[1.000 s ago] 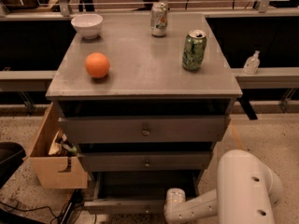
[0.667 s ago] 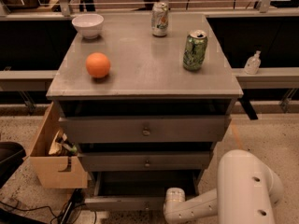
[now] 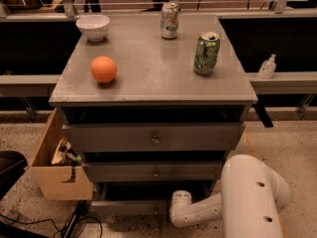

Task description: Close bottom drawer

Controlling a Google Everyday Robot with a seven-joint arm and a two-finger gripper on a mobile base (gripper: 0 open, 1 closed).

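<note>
The grey cabinet point(image 3: 153, 78) has three drawers stacked in front. The bottom drawer point(image 3: 130, 207) is the lowest one; its low grey front panel stands out from the cabinet, with a dark gap point(image 3: 148, 190) above it. My white arm point(image 3: 247, 197) reaches in from the lower right. My gripper point(image 3: 179, 206) is at the arm's end, low down at the right end of the bottom drawer's front panel. Whether it touches the panel is hidden.
On the cabinet top stand a white bowl point(image 3: 93, 27), an orange point(image 3: 104, 69) and two cans point(image 3: 206, 52) point(image 3: 169, 20). An open cardboard box point(image 3: 55, 175) sits on the floor at the cabinet's left. Cables point(image 3: 74, 224) lie at the lower left. A railing with a small bottle point(image 3: 267, 66) is behind.
The arm's end has shifted slightly left and up toward the cabinet. The bottom drawer has been pushed in a little.
</note>
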